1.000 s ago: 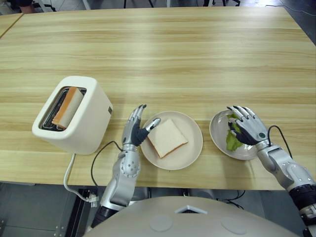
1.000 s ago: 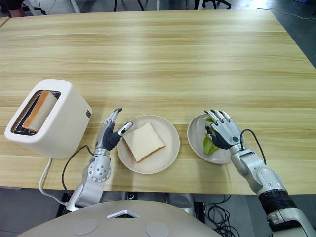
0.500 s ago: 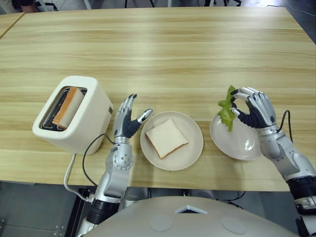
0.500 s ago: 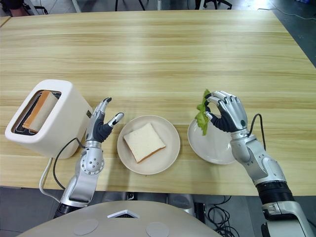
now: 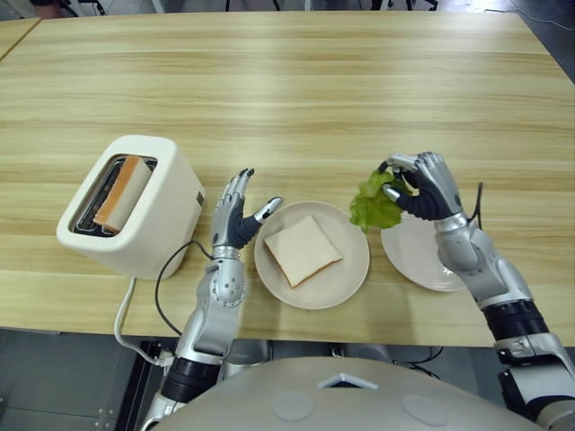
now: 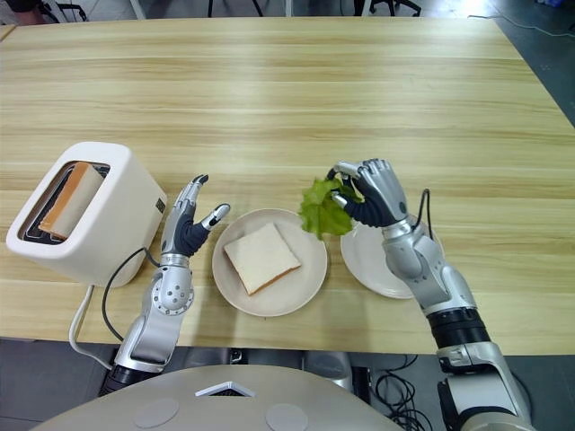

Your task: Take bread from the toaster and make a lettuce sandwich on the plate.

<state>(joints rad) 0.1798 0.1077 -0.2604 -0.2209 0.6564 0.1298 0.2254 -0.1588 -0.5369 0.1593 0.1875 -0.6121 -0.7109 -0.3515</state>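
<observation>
1. Reference item: the plate (image 5: 352, 269), round and cream, sits on the wooden table (image 5: 296, 99) and carries one white bread slice (image 5: 303, 250) lying flat at its centre, corners turned diagonal.

2. Right hand (image 5: 429, 184): positioned at the plate's far right, raised off the table. Its fingers (image 5: 406, 163) are curled in and closed against the thumb, pinching the lettuce (image 5: 374, 205). The leaf is caught at its right edge between the fingertips and the thumb. The rest of the leaf hangs free on the side toward the plate, over the plate's far right rim. It does not reach the bread slice.

3. Second plate (image 5: 422, 260): just to the right of the reference plate, under the right wrist, rims near each other but apart.

4. Left hand (image 5: 235, 220): just left of the plate, fingers straight and spread, pointing away from the robot, holding nothing. The thumb tip lies close to the plate's left rim.

5. Toaster (image 5: 153, 224): further left of the plate, beyond the left hand, with a bread slice in its slot (image 5: 124, 192). Its cord (image 5: 166, 287) trails toward the near table edge.
</observation>
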